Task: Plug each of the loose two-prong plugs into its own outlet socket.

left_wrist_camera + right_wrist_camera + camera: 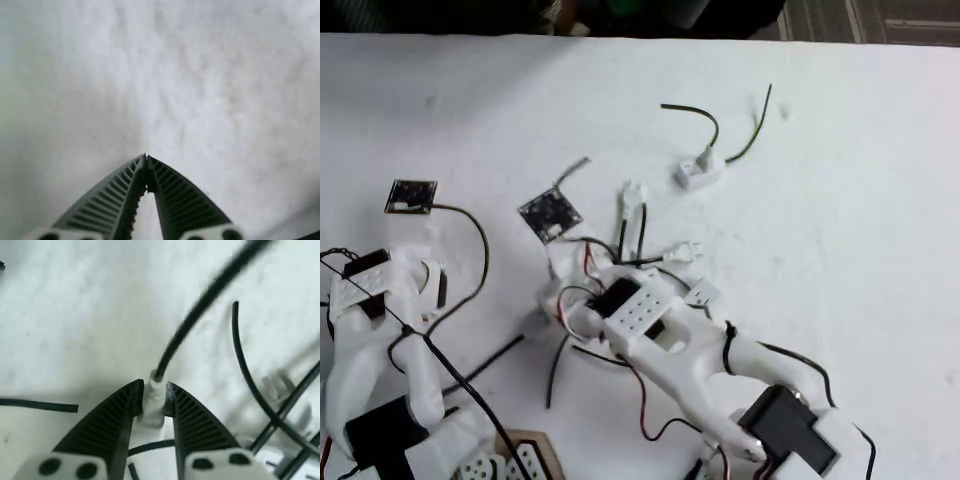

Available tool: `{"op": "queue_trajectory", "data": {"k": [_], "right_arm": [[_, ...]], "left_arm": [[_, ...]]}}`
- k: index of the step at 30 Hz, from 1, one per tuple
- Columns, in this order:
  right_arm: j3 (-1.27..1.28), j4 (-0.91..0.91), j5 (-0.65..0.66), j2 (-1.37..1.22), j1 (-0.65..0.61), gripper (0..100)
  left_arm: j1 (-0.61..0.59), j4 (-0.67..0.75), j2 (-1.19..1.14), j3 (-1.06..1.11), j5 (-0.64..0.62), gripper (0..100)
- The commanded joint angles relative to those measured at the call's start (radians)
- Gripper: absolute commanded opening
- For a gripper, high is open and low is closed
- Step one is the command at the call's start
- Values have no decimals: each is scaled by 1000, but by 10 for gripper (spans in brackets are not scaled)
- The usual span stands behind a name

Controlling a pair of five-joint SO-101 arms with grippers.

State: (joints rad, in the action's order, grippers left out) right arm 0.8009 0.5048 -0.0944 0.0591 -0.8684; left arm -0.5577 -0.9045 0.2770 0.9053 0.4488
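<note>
One white table point(860, 300), seen from above. Two white arms on it: the left arm point(365, 370) at the near left corner, and the right arm point(690, 365) stretched from the near edge toward the middle. Two dark square boards: the far-left board point(411, 196), with a black lead curling off it, and the central board point(550, 216), just beyond the right arm's tip. One white block point(698, 172) farther back, with two dark wires rising from it. At least two loose plugs on black cords: the first loose plug point(633, 195) lies between the central board and the white block, and the second loose plug point(686, 252) lies just beside the right arm. Whether others lie among the cords there, I cannot tell. Two grippers: the left gripper point(146, 160) has its ribbed fingers pressed tip to tip over bare table. The right gripper point(153, 386), near the table's middle, pinches a white plug point(151, 412) by its body, the black cord leading away from it.
</note>
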Motion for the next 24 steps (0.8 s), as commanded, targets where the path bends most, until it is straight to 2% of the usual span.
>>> {"op": "queue_trajectory", "data": {"k": [1,9,24], "right_arm": [[20,-38,54,-12,51,18],[46,-25,63,-2,39,18],[-87,226,60,-2,38,22]], "left_arm": [[7,9,45,-5,-8,23],[7,9,45,-5,-8,23],[7,9,45,-5,-8,23]]}}
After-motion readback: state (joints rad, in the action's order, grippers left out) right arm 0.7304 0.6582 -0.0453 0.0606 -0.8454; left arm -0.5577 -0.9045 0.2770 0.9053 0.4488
